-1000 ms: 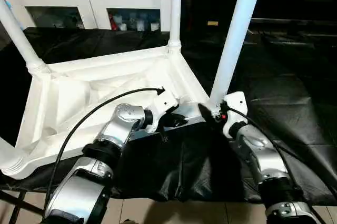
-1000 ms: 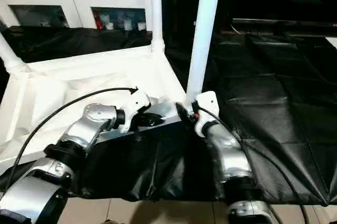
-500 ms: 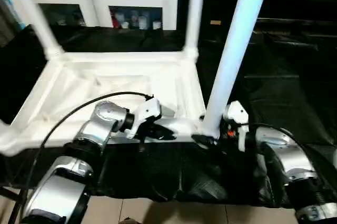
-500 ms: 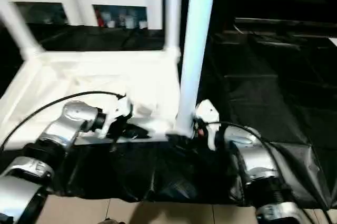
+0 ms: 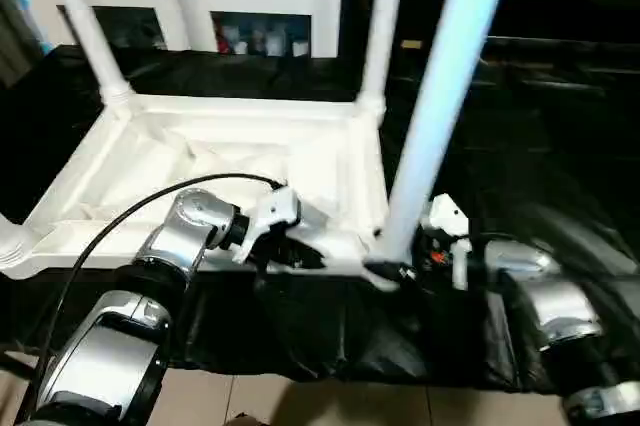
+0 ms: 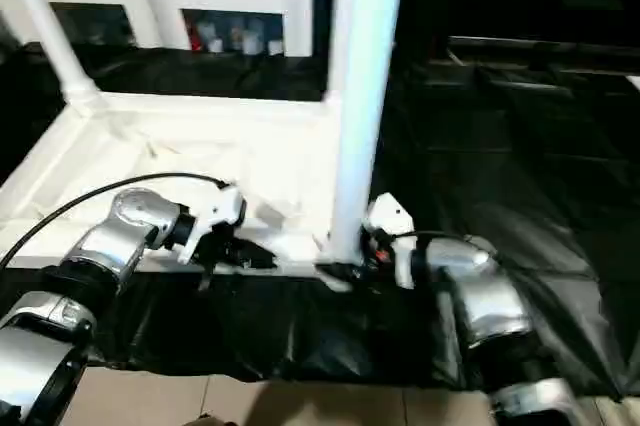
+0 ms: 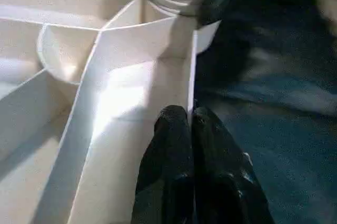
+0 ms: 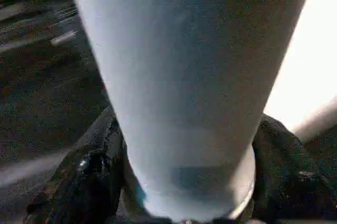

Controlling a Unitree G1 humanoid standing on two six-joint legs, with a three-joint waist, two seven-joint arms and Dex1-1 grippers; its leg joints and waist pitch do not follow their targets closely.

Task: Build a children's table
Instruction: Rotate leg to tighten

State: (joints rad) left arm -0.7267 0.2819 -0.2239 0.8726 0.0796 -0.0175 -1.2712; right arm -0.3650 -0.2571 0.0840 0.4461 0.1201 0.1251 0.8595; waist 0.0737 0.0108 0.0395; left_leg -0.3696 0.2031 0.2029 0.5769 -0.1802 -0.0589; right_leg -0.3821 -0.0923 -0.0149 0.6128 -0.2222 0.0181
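Right claw (image 8: 184,182) pinches the near leg (image 5: 440,116) low down, a black finger (image 8: 89,176) on each side of the tube, right at its corner socket. Left claw (image 7: 192,145) is pressed together, tips on the near rim of the table (image 5: 230,161), which lies upside down on the black counter (image 5: 560,146) with its legs pointing up. A second ago the table sat skewed, near corner toward the right arm; now its near edge runs square across and the leg leans about as much as before. My read: the pair has swung the table round, and the leg looks seated, pending a firm press
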